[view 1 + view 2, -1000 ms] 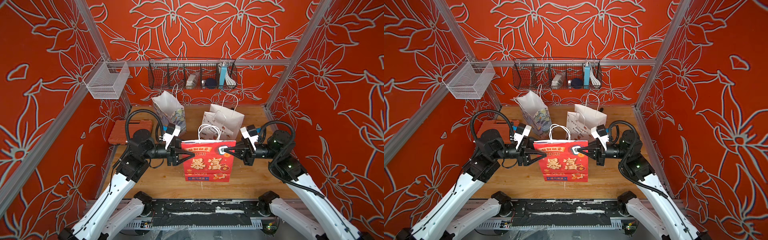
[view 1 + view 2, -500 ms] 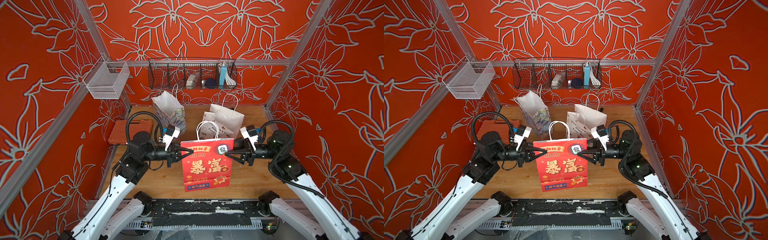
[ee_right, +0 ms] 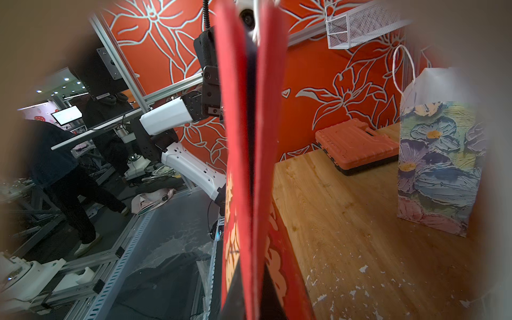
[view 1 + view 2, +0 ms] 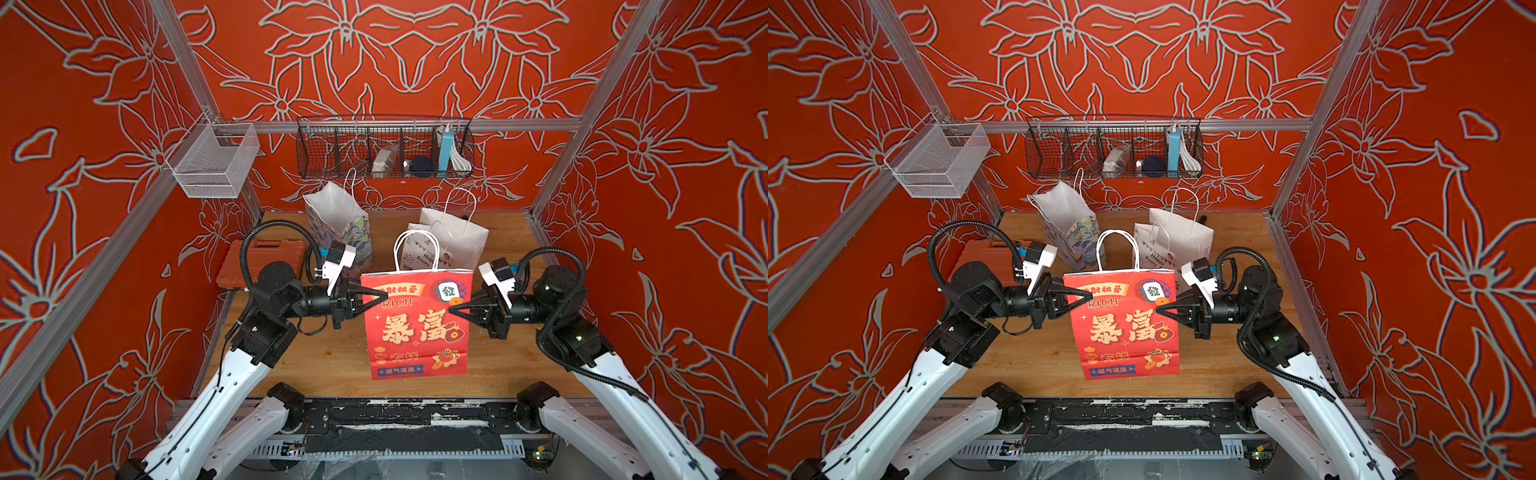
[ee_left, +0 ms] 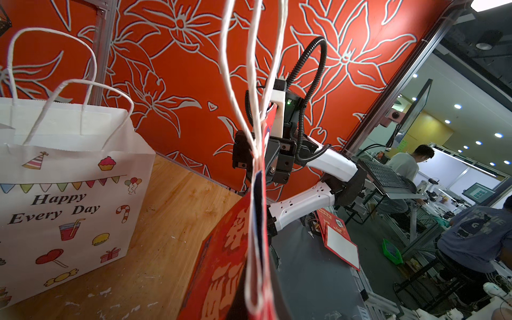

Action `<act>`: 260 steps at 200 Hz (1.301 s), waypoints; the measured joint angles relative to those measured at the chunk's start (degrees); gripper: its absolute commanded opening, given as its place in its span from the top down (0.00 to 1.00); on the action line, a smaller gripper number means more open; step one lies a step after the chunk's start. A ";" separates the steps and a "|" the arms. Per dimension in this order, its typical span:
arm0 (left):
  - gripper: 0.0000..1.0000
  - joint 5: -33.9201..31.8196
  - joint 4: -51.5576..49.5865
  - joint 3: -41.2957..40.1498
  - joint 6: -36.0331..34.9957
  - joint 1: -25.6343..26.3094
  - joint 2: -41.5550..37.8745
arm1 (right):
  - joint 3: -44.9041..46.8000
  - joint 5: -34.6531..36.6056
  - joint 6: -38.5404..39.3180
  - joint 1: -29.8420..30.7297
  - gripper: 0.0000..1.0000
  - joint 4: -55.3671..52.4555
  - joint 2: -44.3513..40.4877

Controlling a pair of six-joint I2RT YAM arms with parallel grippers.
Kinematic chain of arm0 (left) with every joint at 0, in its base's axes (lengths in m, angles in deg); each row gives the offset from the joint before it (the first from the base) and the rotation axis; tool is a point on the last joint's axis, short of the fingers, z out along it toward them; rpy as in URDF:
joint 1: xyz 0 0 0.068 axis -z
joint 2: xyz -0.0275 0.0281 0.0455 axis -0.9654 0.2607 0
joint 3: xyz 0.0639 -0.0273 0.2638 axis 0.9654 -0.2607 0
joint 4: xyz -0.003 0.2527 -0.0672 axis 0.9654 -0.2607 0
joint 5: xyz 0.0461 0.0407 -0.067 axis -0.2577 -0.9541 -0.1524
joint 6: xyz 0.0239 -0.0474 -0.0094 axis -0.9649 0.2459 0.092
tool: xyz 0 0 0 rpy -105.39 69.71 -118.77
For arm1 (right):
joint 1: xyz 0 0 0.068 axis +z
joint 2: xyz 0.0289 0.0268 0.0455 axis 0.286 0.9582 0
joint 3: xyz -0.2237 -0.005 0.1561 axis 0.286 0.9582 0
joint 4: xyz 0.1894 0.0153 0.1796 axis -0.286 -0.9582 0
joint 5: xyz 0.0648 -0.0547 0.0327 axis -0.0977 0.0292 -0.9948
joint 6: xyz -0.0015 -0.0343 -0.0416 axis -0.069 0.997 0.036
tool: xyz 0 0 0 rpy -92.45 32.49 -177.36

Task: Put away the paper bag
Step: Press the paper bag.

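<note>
Status: the red paper bag (image 4: 415,328) is up front, centre of the cell, face to the top camera, pressed flat and strung between the two arms over the near part of the table (image 4: 332,353). We can't tell whether its bottom edge touches the wood. Left gripper (image 4: 384,296) is clamped on the bag's left edge just under the mouth. Right gripper (image 4: 452,311) comes in from the opposite side a bit lower. In both top views its tips meet on the right edge, so we read it as pinching the bag too. The right wrist view only shows the two red panels edge-on with a dark slit between them. Handling, our guess: light, empty, thin paper, stiff in-plane but floppy across the face, creases and tears easily, glossy print so a bit slippery. Best hold is where we are, on the doubled side folds near the top rim, both layers in the pinch. The twisted-paper handles (image 4: 415,249) stand free above; likely just glued on, so we'd not pull on them. Move both arms together: pulling apart risks ripping the gusset, pushing in buckles it. Behind stand the white party bag (image 5: 69,194) and floral bag (image 3: 437,166), apart from ours; the orange tool case (image 3: 357,146) sits by the left wall.
</note>
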 measured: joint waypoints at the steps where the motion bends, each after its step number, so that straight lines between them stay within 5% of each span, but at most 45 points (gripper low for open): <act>1: 1.00 0.00 -0.02 0.00 0.00 0.00 -0.02 | 0.00 0.00 -0.04 -0.02 0.55 -0.13 -0.02; 17: 1.00 -0.39 -0.02 0.00 0.07 0.00 -0.13 | 0.00 0.24 1.18 -0.02 0.43 -1.70 -0.63; 42: 1.00 -0.81 0.83 0.00 0.87 0.00 -0.22 | 0.00 0.13 3.32 -0.02 0.45 -4.09 -0.17; 62: 1.00 -1.07 1.97 0.00 1.64 0.00 -0.28 | 0.00 -0.98 4.28 -0.02 0.63 -4.94 0.83; 88: 1.00 -1.81 2.73 0.00 2.43 0.00 -0.28 | 0.00 -2.29 4.87 -0.04 1.00 -6.25 1.68; 109: 1.00 -2.32 2.95 0.00 2.47 0.02 -0.35 | 0.00 -2.40 4.59 -0.02 1.00 -6.67 0.79; 129: 1.00 -2.75 2.97 0.00 2.47 0.02 -0.57 | 0.00 -2.36 4.70 -0.02 0.50 -7.19 -0.22; 145: 1.00 -3.63 3.50 0.00 2.54 0.00 -1.03 | 0.00 -2.08 6.08 -0.02 0.40 -8.79 -1.16; 179: 1.00 -4.15 4.98 0.00 3.06 0.00 -1.77 | 0.00 -1.92 8.22 -0.02 0.46 -12.50 -1.29; 224: 1.00 -4.92 5.88 0.00 3.61 0.00 -1.77 | -0.13 -2.01 8.63 -0.04 1.00 -14.32 -0.61; 248: 1.00 -5.09 6.01 0.04 3.61 0.00 -1.75 | -0.17 -2.16 8.94 -0.04 1.00 -14.38 -1.18; 253: 1.00 -5.07 5.99 0.09 3.67 0.00 -1.75 | -0.17 -2.14 9.01 -0.02 0.92 -14.45 -1.40; 260: 1.00 -5.07 6.03 0.15 3.76 0.00 -1.73 | -0.17 -2.05 9.05 -0.02 0.69 -14.56 -1.70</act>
